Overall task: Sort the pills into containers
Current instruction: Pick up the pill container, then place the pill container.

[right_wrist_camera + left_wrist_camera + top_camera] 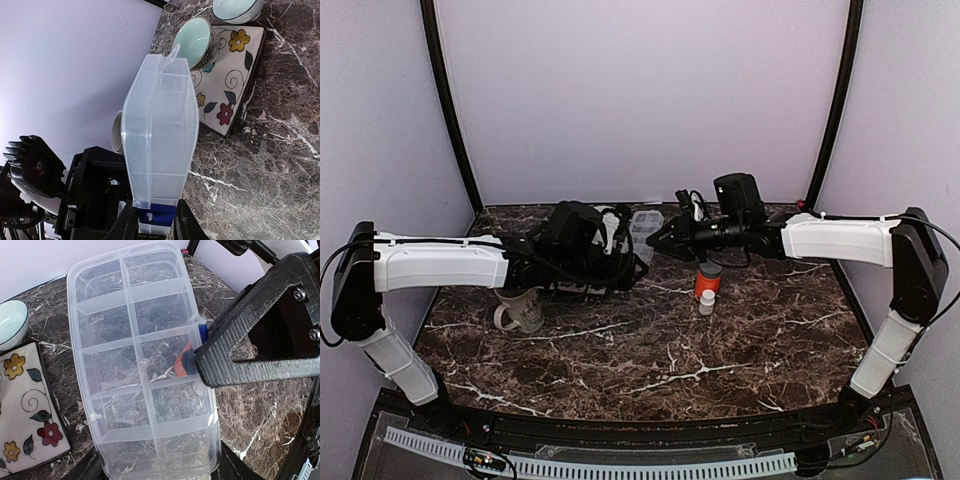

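The clear organiser box [107,370] with its grid of cells is held off the table at the back centre [645,222]. Its cells look empty. My left gripper [160,469] grips the box's near short end, with a dark finger on each side. My right gripper [156,226] is shut on the blue latch [159,216] on the box's long edge, and it also shows in the left wrist view [250,355]. A red shape [182,366] shows through the box by its tip. An orange pill bottle [708,280] and a small white bottle [706,301] stand below the right gripper [665,238]. No loose pills show.
A cream mug [520,310] stands under the left arm. A floral tray [25,405] lies left of the box, with a pale green bowl [10,322] beyond it. The right wrist view shows the tray [230,75] and two bowls [192,42].
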